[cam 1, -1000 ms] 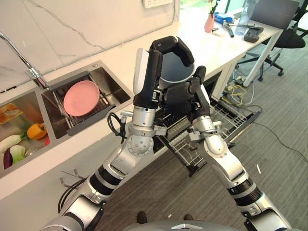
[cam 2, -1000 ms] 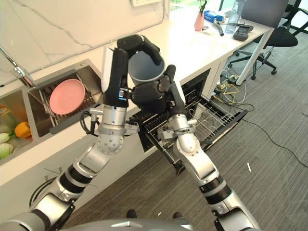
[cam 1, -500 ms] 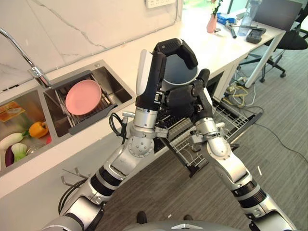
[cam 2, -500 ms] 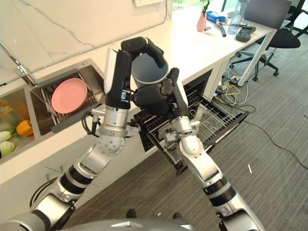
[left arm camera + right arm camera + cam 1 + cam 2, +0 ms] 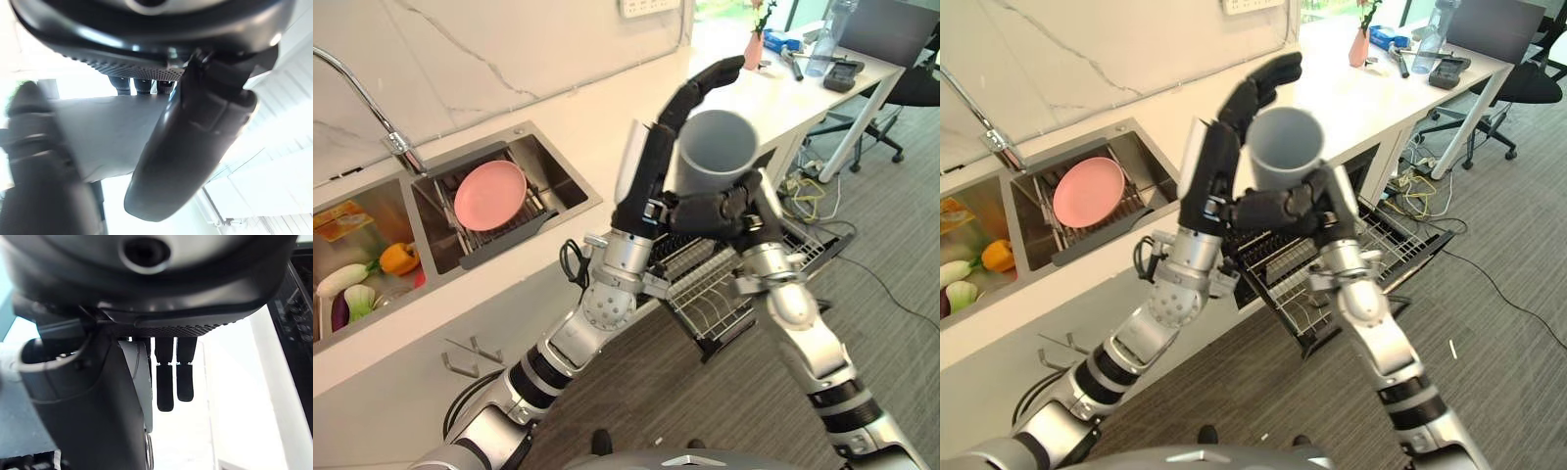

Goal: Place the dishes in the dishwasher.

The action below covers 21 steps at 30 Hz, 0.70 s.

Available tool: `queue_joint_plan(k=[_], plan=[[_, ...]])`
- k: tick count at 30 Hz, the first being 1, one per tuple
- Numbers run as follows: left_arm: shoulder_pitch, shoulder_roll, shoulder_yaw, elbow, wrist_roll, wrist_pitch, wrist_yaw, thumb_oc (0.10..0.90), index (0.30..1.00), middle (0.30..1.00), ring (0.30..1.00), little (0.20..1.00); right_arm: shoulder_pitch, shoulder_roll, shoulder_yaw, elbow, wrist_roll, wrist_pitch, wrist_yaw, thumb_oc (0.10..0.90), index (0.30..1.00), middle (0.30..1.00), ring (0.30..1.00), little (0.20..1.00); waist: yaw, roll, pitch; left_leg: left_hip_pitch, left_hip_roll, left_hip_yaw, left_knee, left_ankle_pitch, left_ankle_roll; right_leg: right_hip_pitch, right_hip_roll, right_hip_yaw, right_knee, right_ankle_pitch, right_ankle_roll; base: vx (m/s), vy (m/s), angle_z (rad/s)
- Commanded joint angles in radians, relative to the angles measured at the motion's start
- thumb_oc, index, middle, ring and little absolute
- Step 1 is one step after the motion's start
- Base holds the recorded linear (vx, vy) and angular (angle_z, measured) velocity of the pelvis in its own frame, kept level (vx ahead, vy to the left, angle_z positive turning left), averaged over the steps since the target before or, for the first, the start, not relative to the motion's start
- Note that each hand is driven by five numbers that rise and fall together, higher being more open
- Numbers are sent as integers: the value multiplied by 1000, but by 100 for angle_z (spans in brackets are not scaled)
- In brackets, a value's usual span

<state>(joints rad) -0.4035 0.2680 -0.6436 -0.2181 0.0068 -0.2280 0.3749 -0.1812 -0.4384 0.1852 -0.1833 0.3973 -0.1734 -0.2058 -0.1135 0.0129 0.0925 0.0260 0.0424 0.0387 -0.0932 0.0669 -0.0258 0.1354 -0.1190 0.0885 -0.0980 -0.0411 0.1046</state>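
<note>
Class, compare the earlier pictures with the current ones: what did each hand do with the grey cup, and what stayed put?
The left hand has uncurled from the grey cup and let go; its fingers now point up at a slant. The right hand keeps its grip around the cup. The pink plate stays in the sink rack, and the dishwasher rack stays pulled out.

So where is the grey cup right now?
In the left eye view the grey cup is held up at centre by the right hand, above the open dishwasher rack.
</note>
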Motion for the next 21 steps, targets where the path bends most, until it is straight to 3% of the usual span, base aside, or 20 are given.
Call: queue_joint_plan(k=[1, 2, 5, 7, 8, 9, 10, 12, 13, 15, 17, 21], plan=[[-49, -52, -88, 109, -47, -14, -100, 800, 900, 900, 900, 900, -137, 6, -123, -221, 34, -244, 6, 400, 300, 300, 300, 300, -3, -28, -92, 59, 60, 10, 6, -52, -61, -11, 34, -32, 11, 13, 18, -2, 21, -3], [-49, -52, -88, 109, -47, -14, -100, 800, 900, 900, 900, 900, -137, 6, -123, -221, 34, -244, 6, 400, 300, 300, 300, 300, -3, -28, -92, 59, 60, 10, 6, -52, -61, -11, 34, -32, 11, 13, 18, 6, 19, -3], [-14, -53, -107, 147, -87, 16, -177, 800, 900, 900, 900, 900, -80, -97, -157, -145, 60, -169, 55, 400, 300, 300, 300, 300, -15, -34, -94, 60, 61, 16, 6, -53, -62, -13, 32, -32, 11, 16, 21, 0, 4, -1], [15, -41, -124, 166, -104, 36, -237, 800, 900, 900, 900, 900, -46, -205, -169, -73, 39, -68, 75, 400, 300, 300, 300, 300, -21, -42, -94, 60, 62, 21, 6, -54, -62, -15, 32, -31, 11, 19, 24, 0, 0, 0], [34, -31, -134, 183, -120, 60, -295, 800, 900, 900, 900, 900, -34, -288, -170, -27, -12, 26, 97, 400, 300, 300, 300, 300, -25, -47, -93, 59, 62, 24, 6, -54, -63, -18, 33, -29, 11, 21, 25, 0, 0, 0], [34, -31, -134, 183, -120, 60, -295, 800, 900, 900, 900, 900, -34, -288, -170, -27, -12, 26, 97, 400, 300, 300, 300, 300, -25, -47, -93, 59, 62, 24, 6, -54, -63, -18, 33, -29, 11, 21, 25, 0, 0, 0], [51, -20, -132, 203, -123, 71, -328, 800, 900, 900, 900, 900, -32, -357, -163, 10, -71, 101, 129, 400, 300, 300, 300, 300, -26, -52, -94, 56, 61, 27, 6, -52, -64, -20, 34, -29, 11, 22, 26, 0, 0, 0], [51, -21, -131, 204, -123, 71, -328, 800, 900, 900, 900, 900, -34, -358, -162, 11, -71, 102, 129, 400, 300, 300, 300, 300, -27, -51, -93, 57, 61, 27, 6, -53, -64, -19, 34, -29, 11, 22, 26, 0, 0, 0], [92, -4, -123, 226, -114, 79, -348, 800, 900, 900, 900, 900, -10, -420, -150, 61, -119, 206, 200, 400, 300, 300, 300, 300, -24, -59, -90, 54, 62, 28, 6, -51, -66, -20, 34, -31, 11, 22, 28, 0, 0, 0], [136, 5, -99, 254, -90, 72, -332, 800, 900, 900, 900, 900, 18, -469, -145, 72, -180, 266, 269, 400, 300, 300, 300, 300, -19, -66, -88, 51, 62, 23, 6, -50, -67, -21, 32, -36, 11, 22, 30, 0, 0, 0], [212, 14, -57, 307, -77, 70, -318, 800, 900, 900, 900, 900, 80, -507, -150, 152, -260, 292, 338, 400, 300, 300, 300, 300, -6, -73, -81, 44, 59, 9, 6, -46, -67, -20, 31, -47, 11, 22, 30, 1, 3, 3], [328, 45, 3, 350, -62, 70, -325, 800, 900, 900, 900, 900, 157, -491, -174, 258, -298, 271, 388, 400, 300, 300, 300, 300, 18, -81, -73, 34, 53, -13, 6, -43, -67, -18, 29, -66, 11, 18, 29, 9, -2, 11]])
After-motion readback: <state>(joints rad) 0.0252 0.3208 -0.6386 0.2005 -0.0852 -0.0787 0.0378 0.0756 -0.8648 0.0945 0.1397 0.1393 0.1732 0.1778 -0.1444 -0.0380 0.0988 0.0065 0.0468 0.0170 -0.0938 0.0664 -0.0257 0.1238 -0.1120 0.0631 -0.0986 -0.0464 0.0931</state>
